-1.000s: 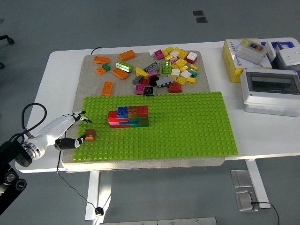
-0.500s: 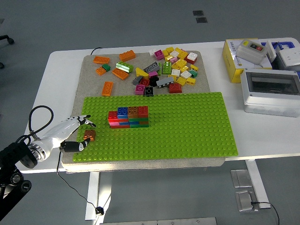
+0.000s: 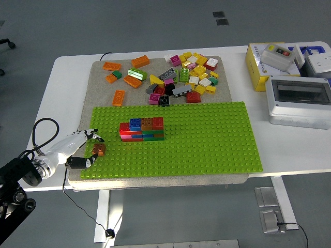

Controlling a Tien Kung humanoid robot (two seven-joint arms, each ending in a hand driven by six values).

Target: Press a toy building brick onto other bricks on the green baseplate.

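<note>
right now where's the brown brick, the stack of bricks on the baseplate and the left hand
brown brick (image 3: 98, 149), head view, on its top face
stack of bricks (image 3: 141, 129), head view, middle of the stack's front
left hand (image 3: 72, 147), head view, on the white back of the hand

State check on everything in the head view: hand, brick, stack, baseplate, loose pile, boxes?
left hand: fingers open round the brown brick, at the baseplate's left edge
brown brick: on the baseplate, apart from the stack
brick stack: assembled, seated on the baseplate
green baseplate: flat on the beige mat
loose bricks: scattered on the mat
grey enclosure: lid closed
yellow box: carries a grey button unit
</note>
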